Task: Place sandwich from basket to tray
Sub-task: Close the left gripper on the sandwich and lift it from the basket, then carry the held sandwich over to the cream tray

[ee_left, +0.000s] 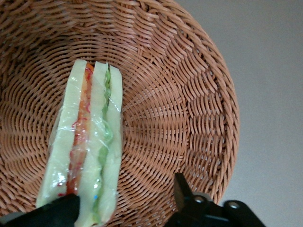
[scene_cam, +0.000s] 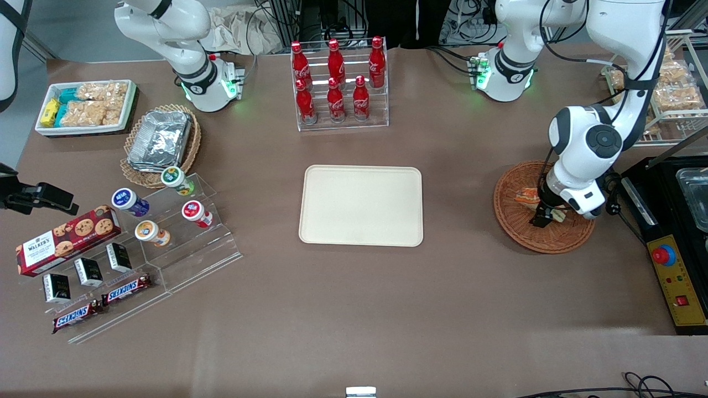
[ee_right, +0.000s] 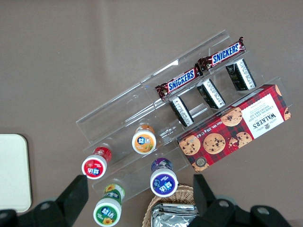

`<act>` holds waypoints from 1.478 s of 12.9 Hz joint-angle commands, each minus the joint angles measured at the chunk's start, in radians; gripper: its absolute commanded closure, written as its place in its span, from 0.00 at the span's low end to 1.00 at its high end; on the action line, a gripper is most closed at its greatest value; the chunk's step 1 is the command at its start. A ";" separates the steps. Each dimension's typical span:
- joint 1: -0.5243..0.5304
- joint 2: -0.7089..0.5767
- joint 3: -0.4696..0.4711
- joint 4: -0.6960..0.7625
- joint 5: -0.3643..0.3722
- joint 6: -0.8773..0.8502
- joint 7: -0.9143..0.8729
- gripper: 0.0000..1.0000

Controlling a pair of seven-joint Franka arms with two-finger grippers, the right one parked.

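The gripper (scene_cam: pixel 547 216) hangs low inside the basket (scene_cam: pixel 511 218), which sits on the brown surface (scene_cam: pixel 354 309) toward the working arm's end. Its fingers (ee_left: pixel 185 194) are spread apart, with nothing clamped between them. In the wrist view one dark finger sits at the near end of the sandwich (ee_left: pixel 87 151), while the other hovers over bare wicker, well apart from it.

The sandwich lies on its side on the basket floor (wrapped in clear film, with orange and green filling showing between pale bread layers). From the front, only a bit of it (scene_cam: pixel 525 195) shows beside the arm's wrist.

The tray (scene_cam: pixel 362 205) lies flat in the middle of the surface, well apart from the basket, with a rack of red bottles (scene_cam: pixel 337 83) farther from the front camera.
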 commanded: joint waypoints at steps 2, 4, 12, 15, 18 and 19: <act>0.004 -0.001 -0.003 -0.017 0.001 0.034 -0.007 1.00; 0.004 -0.006 -0.003 -0.015 0.001 0.033 -0.005 1.00; 0.013 -0.185 0.012 0.021 0.001 -0.218 0.139 1.00; 0.022 -0.297 0.029 0.095 0.001 -0.418 0.245 1.00; 0.021 -0.321 0.018 0.361 -0.006 -0.747 0.330 1.00; 0.016 -0.317 0.006 0.462 -0.009 -0.866 0.376 1.00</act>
